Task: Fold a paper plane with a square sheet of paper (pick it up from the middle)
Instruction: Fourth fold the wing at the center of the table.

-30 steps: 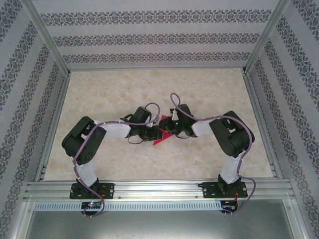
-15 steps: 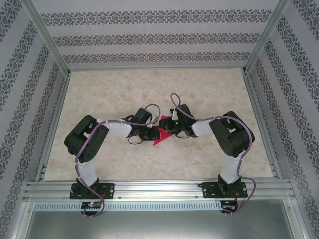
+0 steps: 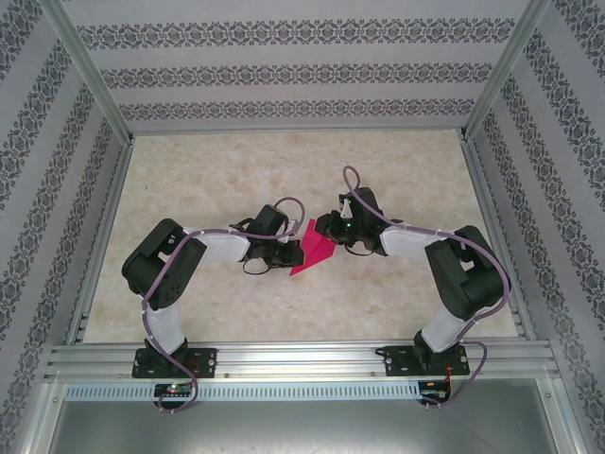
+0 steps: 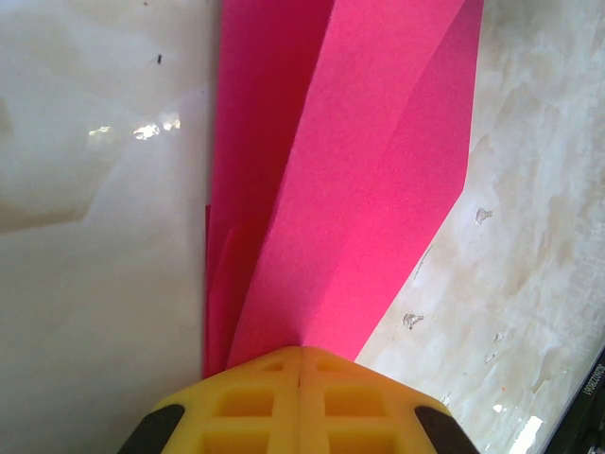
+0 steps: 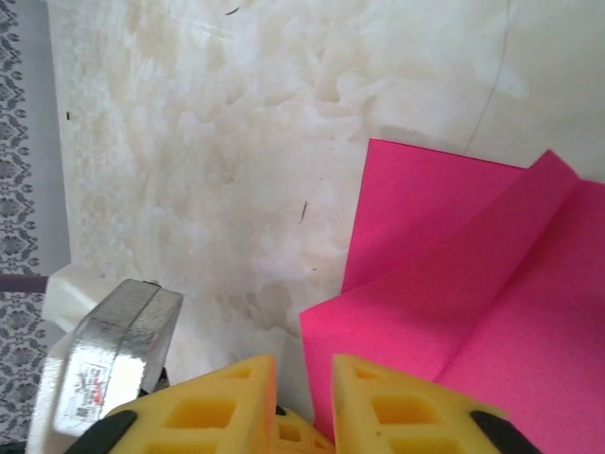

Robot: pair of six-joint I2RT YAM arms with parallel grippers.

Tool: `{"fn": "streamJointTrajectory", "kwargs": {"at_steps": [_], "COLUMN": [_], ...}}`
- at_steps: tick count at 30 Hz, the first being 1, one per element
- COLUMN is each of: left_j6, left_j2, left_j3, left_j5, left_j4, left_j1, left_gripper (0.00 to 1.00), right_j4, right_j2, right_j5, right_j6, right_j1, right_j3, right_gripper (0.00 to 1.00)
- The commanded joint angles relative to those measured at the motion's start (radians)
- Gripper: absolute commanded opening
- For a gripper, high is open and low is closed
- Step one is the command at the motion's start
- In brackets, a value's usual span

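Note:
The magenta-pink sheet of paper [image 3: 314, 250] lies folded into a narrow, layered wedge at the middle of the table. My left gripper [image 3: 292, 253] comes in from the left. In the left wrist view its yellow fingers [image 4: 265, 397] meet with no gap, shut on the near end of the folded paper [image 4: 359, 170]. The creased flaps fan away from them. My right gripper [image 3: 332, 230] hovers just right of the paper's far tip. Its yellow fingers [image 5: 397, 407] stand slightly apart with the paper's edge and my left gripper's yellow fingertip showing between them. The paper [image 5: 473, 293] lies beside the right-hand finger, one flap raised.
The marble-patterned tabletop [image 3: 217, 170] is ringed by an aluminium frame [image 3: 284, 355] and patterned walls. A silver labelled block [image 5: 113, 350] sits close to the left of my right fingers. Cables loop over both wrists.
My right arm has drawn back to the right and off the paper, leaving its fingers parted. My left gripper has closed fully on the paper. The paper's upper flap now shows uncovered.

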Motion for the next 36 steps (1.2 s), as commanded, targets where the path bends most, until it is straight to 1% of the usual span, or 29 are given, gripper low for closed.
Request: {"fn": "streamJointTrajectory", "kwargs": {"at_steps": [1,4,6,9,11,19,29,36], "left_j6": [0.03,0.032,0.036,0.038,0.039,0.034,0.03,0.035], "left_j2": [0.043,0.044,0.046,0.045,0.045,0.047,0.044,0.047], "left_j3": [-0.028,-0.024,-0.024,-0.022,-0.022,-0.05,-0.088,-0.085], "left_j5": [-0.094,-0.09,-0.09,-0.091,-0.092,-0.099,-0.097,-0.098], "left_j4": [-0.139,-0.14,-0.144,-0.147,-0.151,-0.161,-0.138,-0.143], "left_j1": [0.002,0.002,0.002,0.003,0.002,0.003,0.003,0.002], "left_gripper": [0.0,0.0,0.0,0.0,0.0,0.0,0.0,0.0], "right_j4": [0.017,0.015,0.029,0.064,0.053,-0.05,-0.036,-0.096], "right_j2": [0.016,0.07,0.101,0.149,0.167,0.21,0.243,0.233], "right_j5": [-0.01,-0.017,-0.006,-0.023,0.005,0.107,0.084,0.099], "right_j6": [-0.011,-0.005,0.003,0.018,0.009,-0.036,-0.048,-0.078], "right_j1": [0.023,0.052,0.063,0.066,0.063,0.028,-0.032,-0.045], "right_j3": [0.003,0.035,0.038,0.041,0.044,0.083,0.099,0.138], "right_gripper": [0.18,0.12,0.11,0.11,0.11,0.13,0.16,0.17]}}
